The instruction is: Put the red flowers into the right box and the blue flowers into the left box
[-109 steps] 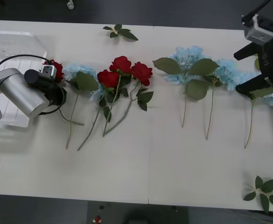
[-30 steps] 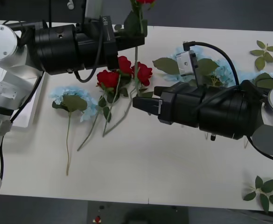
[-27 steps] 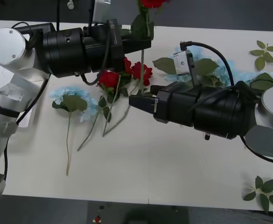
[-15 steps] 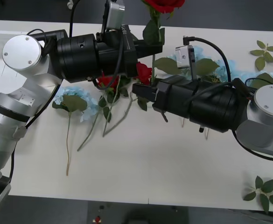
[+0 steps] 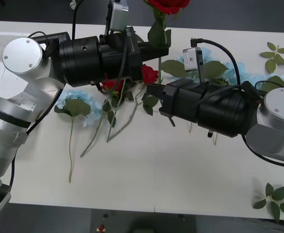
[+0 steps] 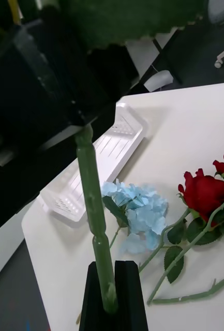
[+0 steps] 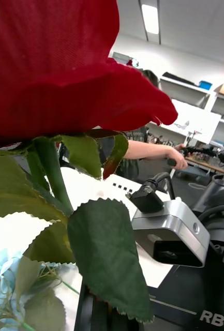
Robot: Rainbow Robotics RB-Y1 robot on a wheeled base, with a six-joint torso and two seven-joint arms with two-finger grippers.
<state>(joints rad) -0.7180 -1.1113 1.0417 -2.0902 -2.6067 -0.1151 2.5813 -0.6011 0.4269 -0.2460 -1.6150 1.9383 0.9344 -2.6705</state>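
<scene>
A red flower point(image 5: 167, 5) stands upright above the table, its bloom large in the left wrist view point(image 7: 55, 67). My left gripper point(image 5: 159, 48) is shut on the upper stem, just below the leaves. Under it, my right gripper point(image 5: 151, 91) is shut on the lower stem point(image 6: 93, 196), which sits between its two black fingers point(image 6: 130, 302). Three more red flowers point(image 5: 149, 74) lie on the table beneath the arms. One blue flower point(image 5: 76, 104) lies to the left, and others point(image 5: 229, 73) are partly hidden behind the right arm. The left box point(image 6: 106, 155) is a white tray at the table's left. The right box is out of view.
Loose green leaf sprigs lie at the far right point(image 5: 273, 51) and the near right corner point(image 5: 277, 199). Bare tabletop point(image 5: 146, 170) stretches along the near side. A person reaches over a desk in the room behind.
My left arm has lifted the red flower and carried it right. My right arm has come in under it, and its fingers now sit on the lower stem.
</scene>
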